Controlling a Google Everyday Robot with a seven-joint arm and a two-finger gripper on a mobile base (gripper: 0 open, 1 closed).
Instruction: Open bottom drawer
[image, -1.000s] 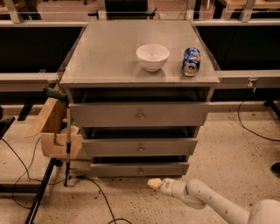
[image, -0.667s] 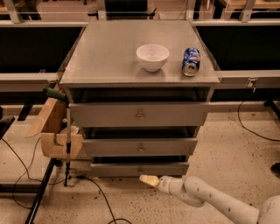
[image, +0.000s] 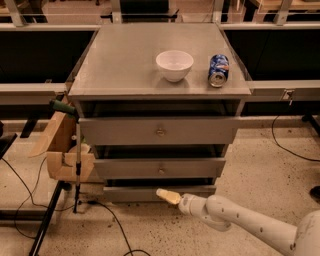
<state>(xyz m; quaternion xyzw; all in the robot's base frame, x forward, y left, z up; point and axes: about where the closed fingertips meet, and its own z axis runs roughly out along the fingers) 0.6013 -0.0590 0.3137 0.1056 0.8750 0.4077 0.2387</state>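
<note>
The gripper (image: 167, 196) got shifted left within 1 s to the still-closed bottom drawer (image: 131, 194), so grabbing looks close; its spread can't be told.

The pincer (image: 167, 196) sits low in front of the bottom drawer (image: 130, 194) and hides the middle of its front panel. Whether it touches the panel cannot be told. The arm (image: 250, 225) behind it runs out of view at the lower right corner. The print on the can (image: 218, 70) on the desk (image: 125, 65) is too blurred to read. A dark object (image: 315, 193) on the floor is cut off by the right edge.
</note>
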